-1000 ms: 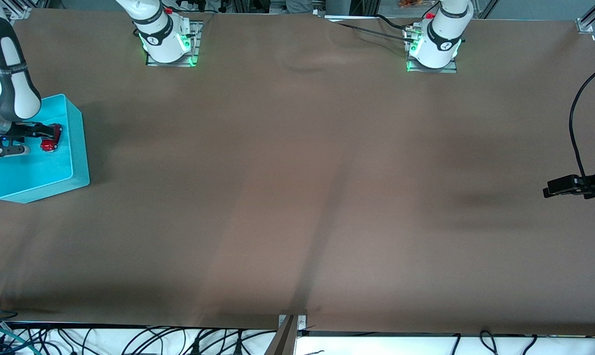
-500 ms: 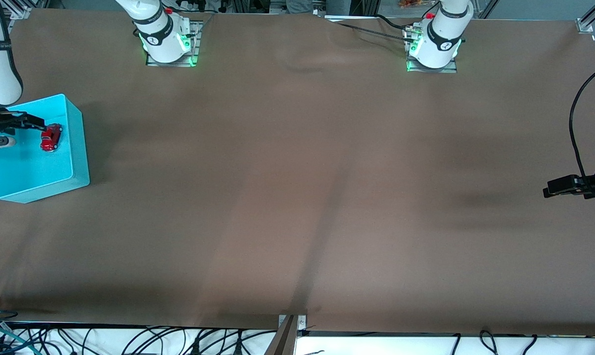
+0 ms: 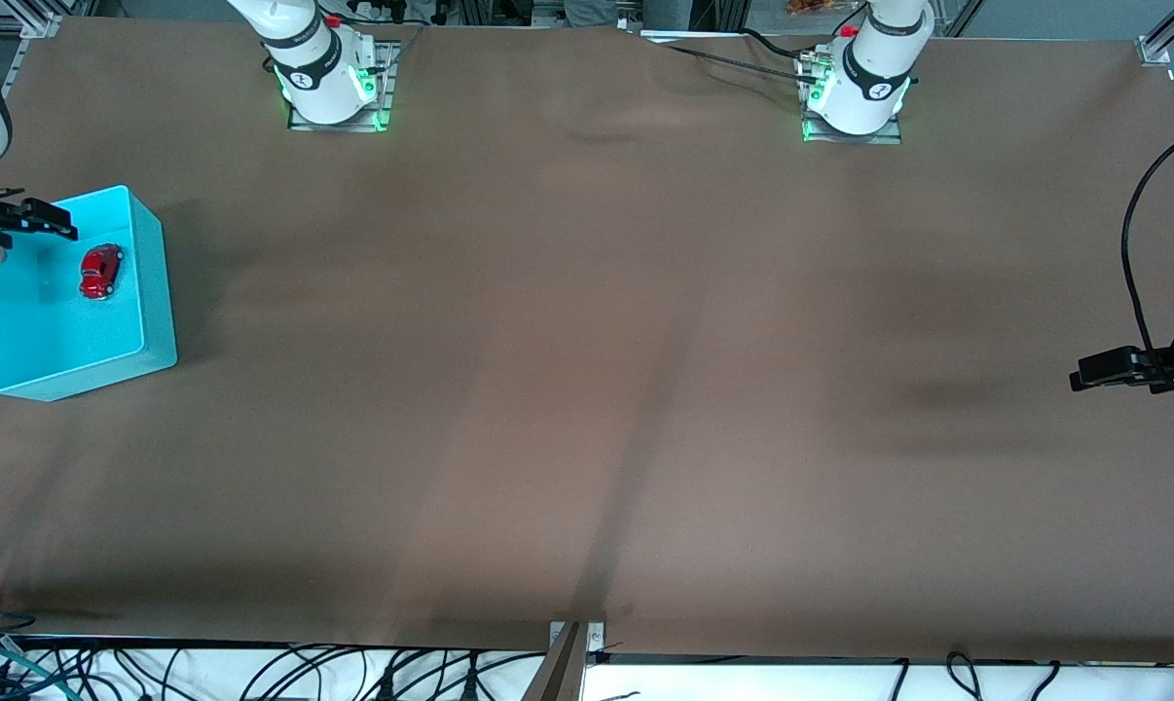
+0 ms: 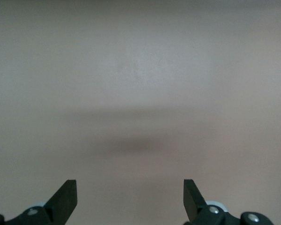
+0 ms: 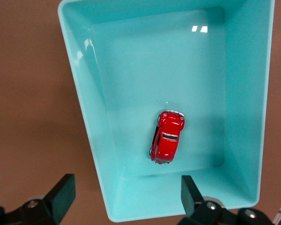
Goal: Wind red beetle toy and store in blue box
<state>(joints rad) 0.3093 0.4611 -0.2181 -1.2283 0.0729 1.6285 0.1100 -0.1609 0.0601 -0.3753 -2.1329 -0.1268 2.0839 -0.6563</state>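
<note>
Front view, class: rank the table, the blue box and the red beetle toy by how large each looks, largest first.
1. The table, by far.
2. The blue box.
3. The red beetle toy, tiny, lying inside the box.
None look alike.

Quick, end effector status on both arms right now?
Left end effector: open, empty, over bare table.
Right end effector: open, empty, above the blue box; toy car lies inside.

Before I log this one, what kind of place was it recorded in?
Most likely a robotics lab bench: two arm bases bolted along a table covered in brown sheeting, loose cables along its near edge, and only a box with a toy car in it.
</note>
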